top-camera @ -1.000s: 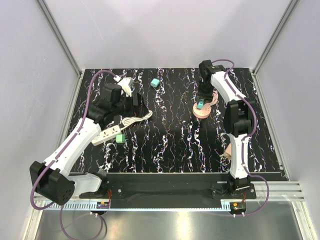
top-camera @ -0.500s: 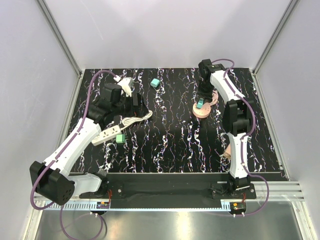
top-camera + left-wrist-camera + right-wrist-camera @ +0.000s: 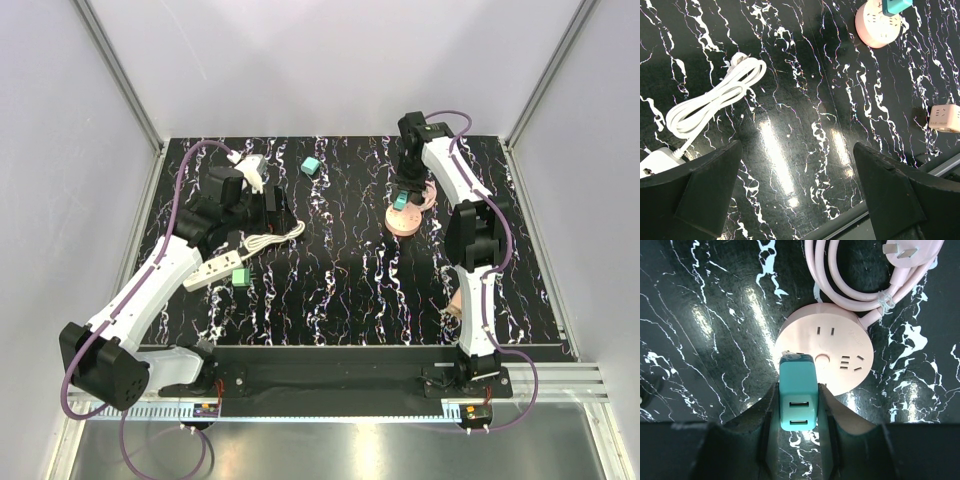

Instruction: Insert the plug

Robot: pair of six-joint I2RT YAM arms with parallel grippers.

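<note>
Teal on black marble, seen from above: the plug (image 3: 401, 201) is pinched in the right gripper (image 3: 402, 203), directly over the pink round socket (image 3: 406, 221). The left gripper (image 3: 272, 203) hovers just beyond the white power strip (image 3: 214, 268). Left wrist: jaws spread wide, with a coiled white cord (image 3: 715, 102) ahead to their left. Right wrist: fingers (image 3: 767, 410) clamp the plug's sides, its front end over the socket's near rim.

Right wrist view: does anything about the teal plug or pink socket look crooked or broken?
Nothing stands out. The plug sits straight in the right gripper, over the socket's left part; no damage shows.
</note>
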